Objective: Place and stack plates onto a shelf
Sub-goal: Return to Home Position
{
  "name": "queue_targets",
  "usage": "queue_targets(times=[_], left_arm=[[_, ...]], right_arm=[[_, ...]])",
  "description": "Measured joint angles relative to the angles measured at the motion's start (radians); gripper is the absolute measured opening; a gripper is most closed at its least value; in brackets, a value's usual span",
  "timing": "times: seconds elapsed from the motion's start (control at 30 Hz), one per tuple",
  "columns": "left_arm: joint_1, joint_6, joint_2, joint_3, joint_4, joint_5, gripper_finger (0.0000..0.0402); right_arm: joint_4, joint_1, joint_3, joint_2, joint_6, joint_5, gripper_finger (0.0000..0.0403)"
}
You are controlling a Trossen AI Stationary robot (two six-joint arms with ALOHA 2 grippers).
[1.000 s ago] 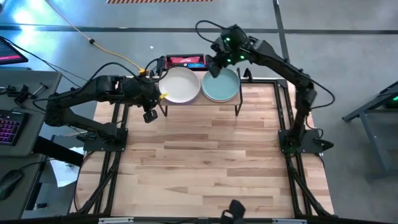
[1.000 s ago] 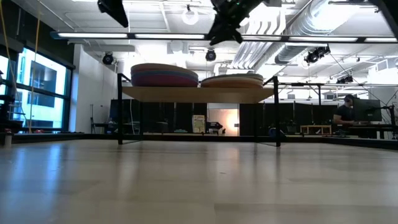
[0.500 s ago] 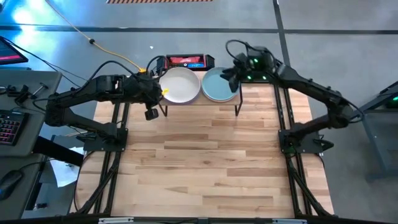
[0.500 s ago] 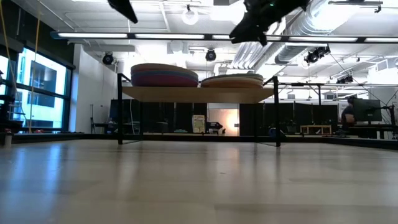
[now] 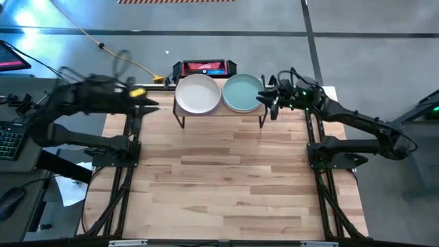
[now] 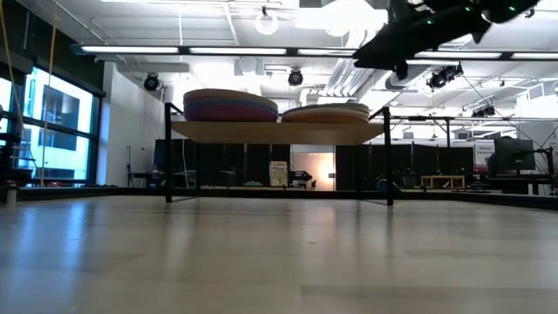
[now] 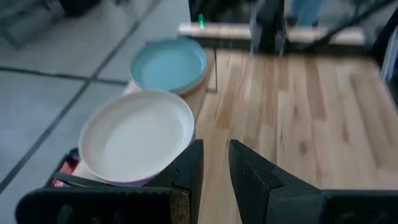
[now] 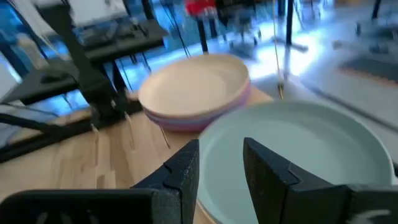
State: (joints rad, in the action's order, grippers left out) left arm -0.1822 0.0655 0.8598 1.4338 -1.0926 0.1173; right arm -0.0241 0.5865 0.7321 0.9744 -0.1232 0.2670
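The shelf (image 6: 279, 131) stands at the table's far middle on thin black legs. Two stacks of plates rest on it. The left stack (image 6: 229, 105) is topped by a cream plate (image 5: 198, 94) (image 7: 137, 134) and the right stack (image 6: 325, 112) by a teal plate (image 5: 242, 92) (image 8: 298, 149). My left gripper (image 5: 147, 103) (image 7: 214, 168) hovers left of the shelf, open and empty. My right gripper (image 5: 267, 101) (image 8: 221, 168) (image 6: 384, 57) hovers just right of the teal plate and above it, open and empty.
A red and black device (image 5: 204, 68) lies beyond the shelf's far side. A yellow cable (image 5: 123, 58) runs over the floor at the far left. The wooden tabletop (image 5: 226, 178) spreads bare toward the near edge.
My left gripper has drawn back from the shelf toward the table's left edge and risen. My right gripper has swung from above the teal plate's far side toward the table's right edge, coming down and tipping closer to level. The plates have stayed put.
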Motion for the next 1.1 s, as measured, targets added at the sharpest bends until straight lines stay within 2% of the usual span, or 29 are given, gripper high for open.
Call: queue_targets(times=[0.1, 0.23, 0.5, 0.67, 0.9, 1.1], left_arm=[[0.0, -0.023, -0.082, 0.0, 0.015, 0.004, 0.0067], [0.0, -0.028, -0.186, -0.038, 0.078, 0.005, 0.0067], [0.0, -0.064, -0.44, -0.364, 0.254, 0.006, 0.0067], [0.0, -0.102, -0.56, -0.564, 0.371, -0.001, 0.0067], [0.0, -0.099, -0.675, -0.823, 0.576, -0.072, 0.0067], [0.0, -0.072, -0.722, -0.96, 0.732, -0.162, 0.0067]], right_arm=[[-0.097, 0.0, -0.079, -0.047, 0.001, 0.025, 0.0105], [-0.109, -0.001, -0.148, -0.082, 0.01, 0.037, 0.0105], [-0.073, -0.015, -0.25, -0.091, 0.001, 0.031, 0.0105], [-0.134, -0.048, -0.292, -0.092, 0.0, 0.031, 0.0105], [-0.134, -0.084, -0.292, -0.092, 0.021, 0.031, 0.0105], [-0.131, -0.104, -0.292, -0.113, 0.071, 0.032, 0.0105]])
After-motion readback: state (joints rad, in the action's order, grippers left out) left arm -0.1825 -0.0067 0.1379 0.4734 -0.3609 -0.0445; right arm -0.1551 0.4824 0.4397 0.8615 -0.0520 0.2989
